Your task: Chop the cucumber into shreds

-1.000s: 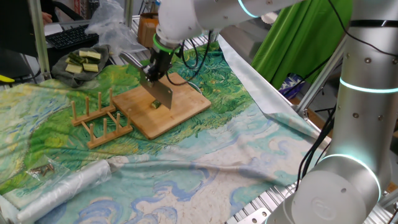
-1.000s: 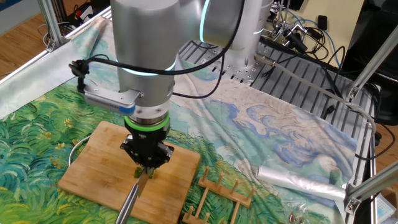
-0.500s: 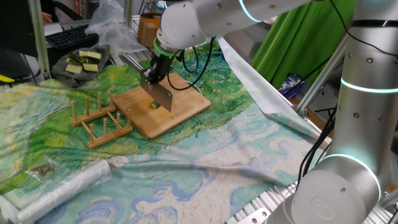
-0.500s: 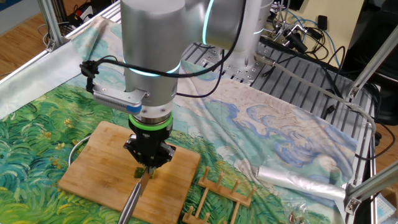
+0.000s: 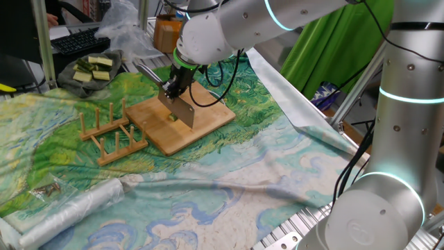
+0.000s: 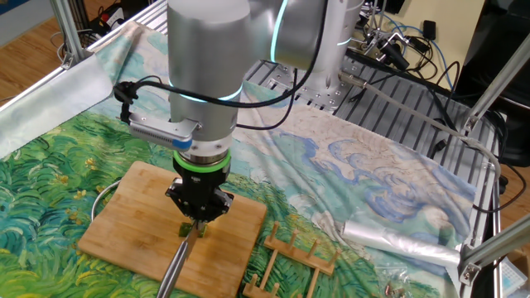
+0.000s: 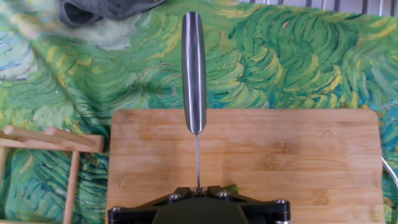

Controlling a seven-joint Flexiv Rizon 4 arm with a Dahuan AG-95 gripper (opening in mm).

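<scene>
My gripper point(image 5: 173, 85) is shut on a knife, pinching the thin spine of its blade point(image 5: 182, 111) from above. The steel handle point(image 7: 194, 68) points away from me, over the edge of the wooden cutting board point(image 5: 208, 118). The blade hangs edge-down just above the board. The cucumber point(image 5: 169, 118) is a small green bit on the board right by the blade. In the other fixed view green bits point(image 6: 184, 228) show just under the gripper point(image 6: 197, 222). In the hand view a green sliver point(image 7: 232, 186) peeks out beside the gripper point(image 7: 198, 190).
A wooden dish rack point(image 5: 111, 132) stands just left of the board, also in the other fixed view point(image 6: 294, 255). A plate of longer green sticks point(image 5: 94, 68) sits at the back left. A foil roll point(image 5: 69, 208) lies near the front. A grey cloth point(image 7: 106, 9) lies beyond the board.
The gripper and knife have come down slightly toward the board. The grip on the blade is unchanged.
</scene>
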